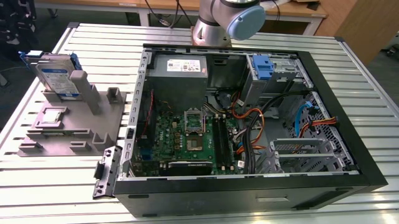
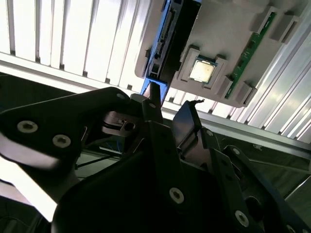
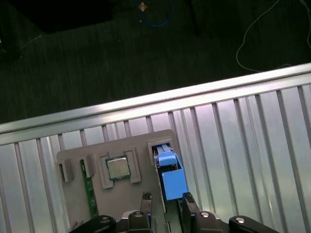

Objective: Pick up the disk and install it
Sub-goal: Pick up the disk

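The disk (image 1: pixel 55 77) stands on edge in a grey fixture (image 1: pixel 74 130) on the slatted table, at the exterior view's left, beside the open computer case. It is silver with a white, blue-striped label and a blue carrier. In the first wrist view I look down on its blue top edge (image 3: pixel 172 180), and my gripper (image 3: pixel 166 200) hangs above it, open, one fingertip on each side of the disk's line. In the second wrist view the disk (image 2: pixel 170 34) shows edge-on beyond my gripper (image 2: pixel 172 109), whose fingers hold nothing.
The fixture also carries a processor chip (image 3: pixel 117 168) and a green memory stick (image 3: pixel 89 187). The open case (image 1: pixel 249 116) holds a motherboard, a grey power supply (image 1: pixel 181 65), a bay with a blue carrier (image 1: pixel 265 70) and a metal drive cage (image 1: pixel 305 149). The arm's base (image 1: pixel 227 18) stands behind it.
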Controlling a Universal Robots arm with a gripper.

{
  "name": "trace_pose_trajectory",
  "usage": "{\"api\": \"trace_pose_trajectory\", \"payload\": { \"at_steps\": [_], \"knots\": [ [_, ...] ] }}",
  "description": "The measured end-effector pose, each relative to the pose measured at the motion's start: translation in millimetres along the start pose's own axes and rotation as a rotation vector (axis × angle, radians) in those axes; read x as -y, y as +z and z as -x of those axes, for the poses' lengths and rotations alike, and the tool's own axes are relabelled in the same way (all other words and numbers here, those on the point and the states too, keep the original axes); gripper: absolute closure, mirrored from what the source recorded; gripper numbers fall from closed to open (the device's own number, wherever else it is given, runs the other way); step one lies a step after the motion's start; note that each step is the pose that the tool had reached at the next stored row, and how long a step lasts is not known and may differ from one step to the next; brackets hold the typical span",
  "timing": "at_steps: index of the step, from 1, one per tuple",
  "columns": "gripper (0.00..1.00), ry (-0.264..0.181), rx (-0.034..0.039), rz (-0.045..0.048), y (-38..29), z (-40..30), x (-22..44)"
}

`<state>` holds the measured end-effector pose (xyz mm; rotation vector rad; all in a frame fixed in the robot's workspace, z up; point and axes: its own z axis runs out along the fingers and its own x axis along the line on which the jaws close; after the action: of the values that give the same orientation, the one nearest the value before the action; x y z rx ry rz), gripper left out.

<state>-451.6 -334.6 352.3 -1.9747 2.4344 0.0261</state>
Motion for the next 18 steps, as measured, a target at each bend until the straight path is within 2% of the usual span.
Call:
{"api": "trace_pose_trajectory", "payload": {
  "at_steps": [4, 10, 13, 14, 15, 16, 18],
  "knots": [
    [0.62, -0.023, 0.0000, -0.0009, 1.8, 1.0, -0.3],
    [0.62, -0.118, -0.0003, -0.0013, 4.9, 1.0, -0.3],
    [0.61, -0.147, -0.0004, -0.0010, 8.6, 0.9, -0.6],
    [0.55, -0.153, -0.0004, -0.0011, 10.3, 0.8, -0.9],
    [0.55, -0.159, -0.0004, -0.0012, 12.2, 0.7, -1.2],
    [0.49, -0.166, -0.0004, -0.0014, 13.9, 0.6, -1.4],
    [0.49, -0.183, 0.0000, -0.0012, 16.9, 0.5, -1.6]
  ]
}}
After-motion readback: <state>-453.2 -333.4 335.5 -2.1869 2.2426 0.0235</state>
